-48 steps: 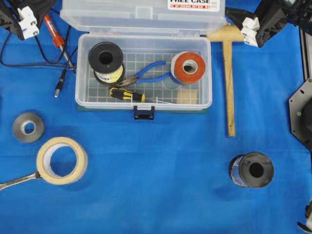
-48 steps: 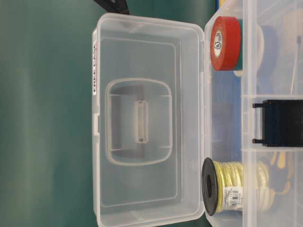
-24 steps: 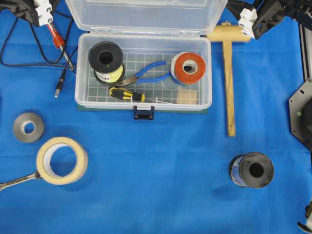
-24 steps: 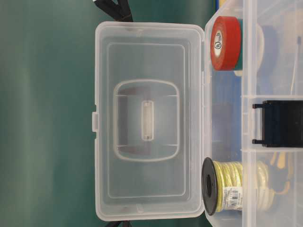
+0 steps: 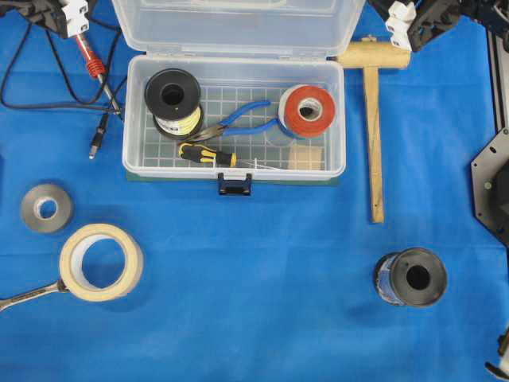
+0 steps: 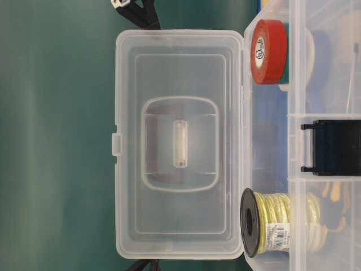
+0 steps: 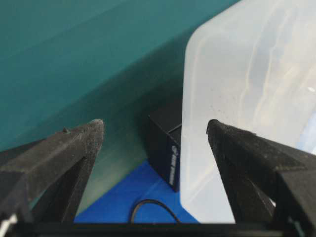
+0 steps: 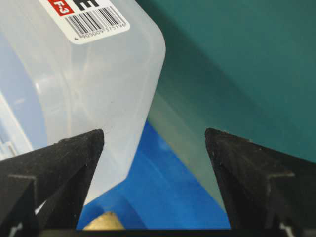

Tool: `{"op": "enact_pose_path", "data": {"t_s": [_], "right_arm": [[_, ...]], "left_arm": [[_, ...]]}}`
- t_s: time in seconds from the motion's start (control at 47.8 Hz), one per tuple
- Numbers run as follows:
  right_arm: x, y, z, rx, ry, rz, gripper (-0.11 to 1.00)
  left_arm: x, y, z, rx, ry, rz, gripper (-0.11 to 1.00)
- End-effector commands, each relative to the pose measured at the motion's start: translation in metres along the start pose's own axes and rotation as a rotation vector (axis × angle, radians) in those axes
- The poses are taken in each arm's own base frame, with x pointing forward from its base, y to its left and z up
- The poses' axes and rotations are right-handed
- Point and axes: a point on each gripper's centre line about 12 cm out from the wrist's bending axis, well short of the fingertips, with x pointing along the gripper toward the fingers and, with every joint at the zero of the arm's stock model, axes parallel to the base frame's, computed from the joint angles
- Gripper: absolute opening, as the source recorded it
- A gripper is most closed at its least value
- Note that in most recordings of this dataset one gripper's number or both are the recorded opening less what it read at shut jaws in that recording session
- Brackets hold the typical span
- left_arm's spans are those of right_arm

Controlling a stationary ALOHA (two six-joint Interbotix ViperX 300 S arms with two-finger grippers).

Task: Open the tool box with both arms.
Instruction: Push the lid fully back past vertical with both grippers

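Note:
The tool box point(image 5: 131, 119) lies open on the blue cloth, its dark blue latch point(image 5: 235, 185) hanging at the front. Its clear lid point(image 5: 235, 28) stands raised at the back and faces the table-level camera point(image 6: 180, 141). My left gripper point(image 5: 60, 14) is beside the lid's left end, open. In the left wrist view the lid's corner point(image 7: 247, 98) shows behind the right finger of that gripper point(image 7: 154, 126), with nothing held. My right gripper point(image 5: 409, 17) is off the lid's right end, open. The lid's labelled corner point(image 8: 98, 74) stands by the left finger of that gripper point(image 8: 154, 136), ungripped.
Inside the box lie a wire spool point(image 5: 173, 99), blue pliers point(image 5: 238, 119), a screwdriver point(image 5: 207, 153) and red tape point(image 5: 310, 110). A wooden mallet point(image 5: 372, 119) lies right of it and a soldering iron point(image 5: 91, 60) left. Tape rolls point(image 5: 101, 261) and a black spool point(image 5: 411, 277) sit nearer.
The lid has swung further back until it stands upright. Both grippers have drawn back toward the far edge, staying open beside its ends.

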Motion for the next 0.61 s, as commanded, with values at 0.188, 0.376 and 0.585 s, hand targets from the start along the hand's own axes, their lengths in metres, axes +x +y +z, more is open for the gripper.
{"op": "enact_pose_path", "data": {"t_s": [0.188, 0.376, 0.585], "right_arm": [[0.011, -0.009, 0.012, 0.011, -0.013, -0.027, 0.85], [0.015, -0.015, 0.011, 0.019, -0.005, -0.045, 0.85], [0.008, -0.022, 0.007, 0.027, 0.01, -0.065, 0.85]], "left_arm": [[0.015, 0.001, 0.009, 0.003, 0.001, 0.005, 0.91], [0.02, 0.01, 0.004, -0.004, 0.038, 0.031, 0.91], [0.013, 0.019, -0.001, -0.011, 0.061, 0.058, 0.91]]}}
